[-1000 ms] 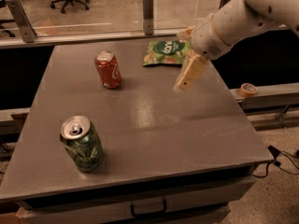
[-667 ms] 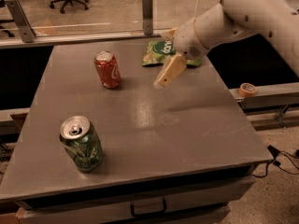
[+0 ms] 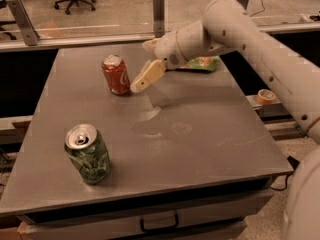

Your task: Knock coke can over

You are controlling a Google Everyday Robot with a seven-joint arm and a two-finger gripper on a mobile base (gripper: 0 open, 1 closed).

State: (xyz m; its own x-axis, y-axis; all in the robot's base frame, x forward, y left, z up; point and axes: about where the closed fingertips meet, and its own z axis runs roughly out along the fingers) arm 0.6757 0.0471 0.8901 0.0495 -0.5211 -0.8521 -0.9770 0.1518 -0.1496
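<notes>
Coke can (image 3: 116,74) stands upright on table (image 3: 210,134), gripper (image 3: 143,72) just beside it.

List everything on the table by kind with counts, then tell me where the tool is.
Cans: 2 (coke can, green can)
Snack bags: 1 (green bag)
Total: 3
Tool: low over the table, close beside the upright coke can, on the side facing the bag.
</notes>
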